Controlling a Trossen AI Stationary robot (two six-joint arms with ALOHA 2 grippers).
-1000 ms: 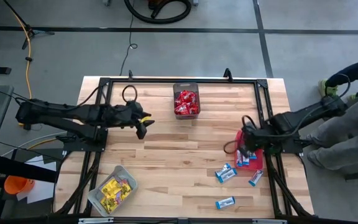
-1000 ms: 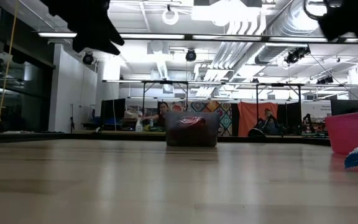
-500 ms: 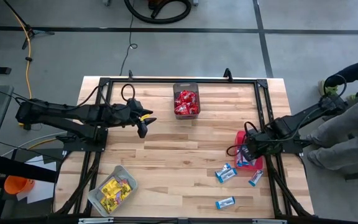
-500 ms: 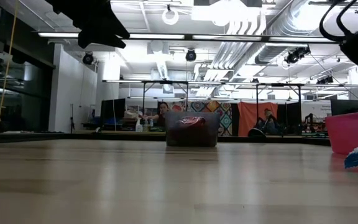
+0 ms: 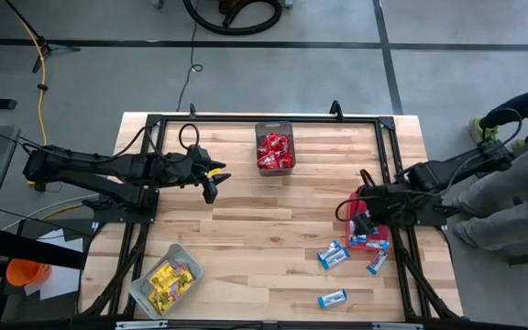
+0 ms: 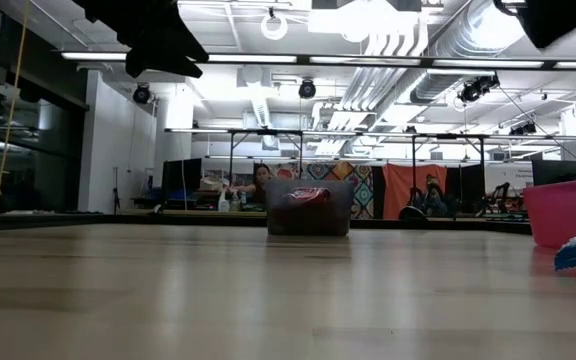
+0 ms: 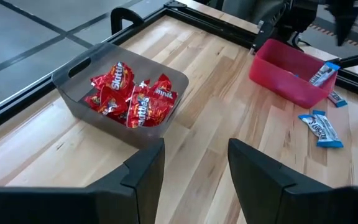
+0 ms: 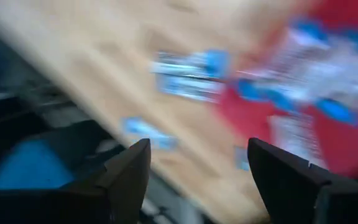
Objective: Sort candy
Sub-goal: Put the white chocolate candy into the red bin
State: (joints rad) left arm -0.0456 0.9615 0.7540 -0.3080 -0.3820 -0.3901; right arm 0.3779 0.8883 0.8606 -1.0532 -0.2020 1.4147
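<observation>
Red candy [image 5: 274, 148] fills the dark bin [image 7: 79, 102] at the table's far middle. Yellow candy [image 5: 169, 278] lies in the clear grey bin [image 5: 145, 295] at the near left. Blue-and-white candy [image 5: 368, 240] lies in the red bin [image 5: 355, 201] at the right, and four more packets [image 5: 334, 254] lie on the table near it. My right gripper [image 8: 197, 180] hangs open above the red bin with nothing between its fingers. My left gripper [image 7: 194, 168] is open, in the air left of the dark bin.
A black metal frame [image 5: 246, 118] runs around the tabletop. A person's legs [image 5: 511, 197] stand just off the table's right edge. Bare wood lies between the three bins in the table's middle [image 5: 264, 225].
My right gripper dipped toward the red bin and then rose again, and it has tipped. My left arm has kept still.
</observation>
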